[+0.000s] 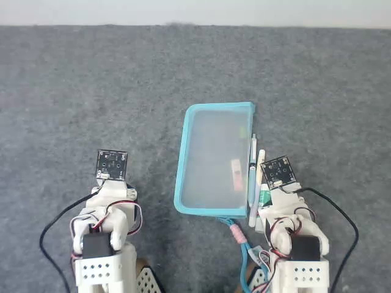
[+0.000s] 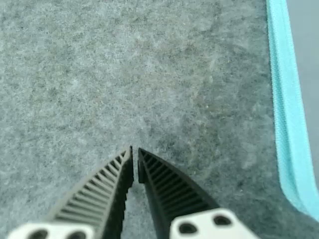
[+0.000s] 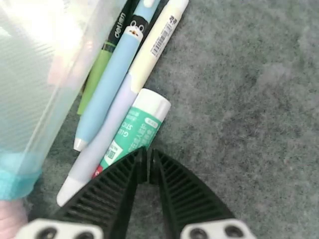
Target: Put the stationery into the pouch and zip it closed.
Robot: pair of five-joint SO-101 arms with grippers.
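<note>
A translucent pouch (image 1: 214, 159) with a teal zip border lies flat mid-table, and a pink item (image 1: 236, 174) shows through it. Along its right edge lie a blue pen (image 3: 117, 74), a cream and lavender pen (image 3: 149, 50), a green pen (image 3: 94, 82) partly under the pouch (image 3: 40, 74), and a green-labelled glue stick (image 3: 139, 127). My right gripper (image 3: 148, 152) is shut and empty, its tips just at the near end of the glue stick. My left gripper (image 2: 134, 149) is shut over bare carpet, left of the pouch's teal edge (image 2: 289, 124).
Grey carpet covers the whole table (image 1: 91, 91). A teal cord with a pink piece (image 1: 235, 232) runs from the pouch's near corner toward the right arm's base (image 1: 299, 268). The left arm (image 1: 112, 183) stands well left of the pouch.
</note>
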